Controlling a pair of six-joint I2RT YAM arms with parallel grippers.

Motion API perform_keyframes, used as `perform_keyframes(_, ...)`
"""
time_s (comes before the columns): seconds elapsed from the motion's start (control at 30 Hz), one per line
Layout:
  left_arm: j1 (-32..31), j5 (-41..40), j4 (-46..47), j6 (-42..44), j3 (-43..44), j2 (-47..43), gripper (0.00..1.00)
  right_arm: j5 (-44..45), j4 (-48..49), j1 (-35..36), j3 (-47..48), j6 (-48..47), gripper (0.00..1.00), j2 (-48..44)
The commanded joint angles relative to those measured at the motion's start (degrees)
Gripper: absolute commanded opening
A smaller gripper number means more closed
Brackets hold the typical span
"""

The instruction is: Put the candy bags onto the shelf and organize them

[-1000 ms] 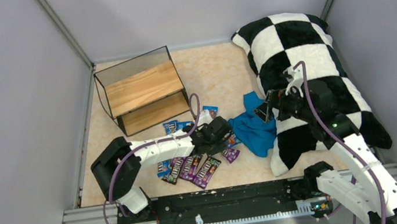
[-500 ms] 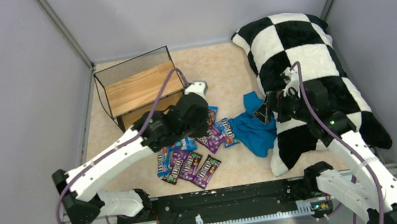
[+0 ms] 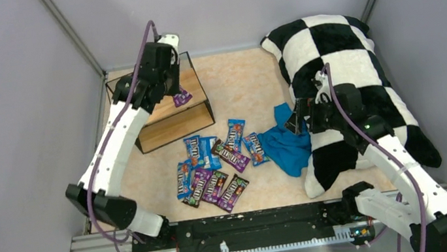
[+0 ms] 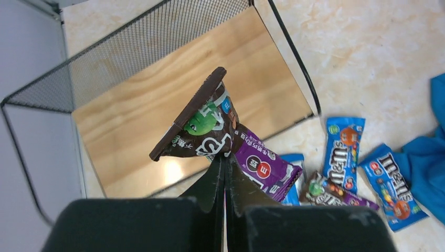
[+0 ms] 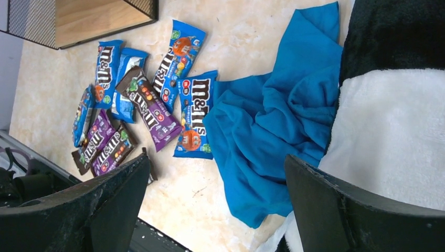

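Note:
My left gripper (image 3: 175, 92) is shut on a purple and dark brown candy bag (image 3: 182, 96) and holds it above the top board of the wire-framed shelf (image 3: 155, 101). In the left wrist view the bag (image 4: 210, 131) hangs crumpled from the closed fingertips of the gripper (image 4: 225, 160) over the wooden board (image 4: 141, 110). Several blue and purple candy bags (image 3: 213, 167) lie on the table in front of the shelf, and they also show in the right wrist view (image 5: 152, 105). My right gripper (image 3: 302, 118) is open and empty, hovering over the blue cloth.
A blue cloth (image 3: 286, 143) lies crumpled right of the bags, touching one blue bag (image 5: 193, 113). A big black-and-white checkered pillow (image 3: 346, 76) fills the right side. Grey walls enclose the table on three sides. The shelf's lower board (image 3: 172, 128) faces the bags.
My left arm has lifted a candy bag from the pile and swung it up and back to above the shelf's top board. The right arm has hardly moved.

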Motion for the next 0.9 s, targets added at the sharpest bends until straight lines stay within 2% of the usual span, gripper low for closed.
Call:
perform_keyframes(0.0, 5.5, 9.5, 9.5, 8.5, 3.2, 6.4, 0.0, -0.6, 1.5, -0.3, 3.0, 0.5, 0.99, 2.1)
perform_keyframes(0.07, 6.8, 11.6, 11.6, 10.0, 3.4, 8.9, 0.0, -1.8, 1.7, -0.2, 3.3, 0.3, 0.99, 2.8)
perform_keyframes(0.27, 12.2, 26.7, 14.8, 11.8, 3.2, 11.5, 0.0, -2.6, 2.0, -0.3, 4.0, -0.9, 0.99, 3.6)
perform_keyframes(0.6, 14.4, 33.1, 9.4, 8.8, 8.7, 20.3, 0.0, -1.6, 3.2, -0.3, 4.5, -1.4, 0.99, 5.8)
perform_keyframes(0.87, 15.9, 34.1, 8.5, 6.2, 10.3, 23.9, 0.0, -1.7, 3.2, -0.3, 4.6, -1.5, 0.99, 6.4)
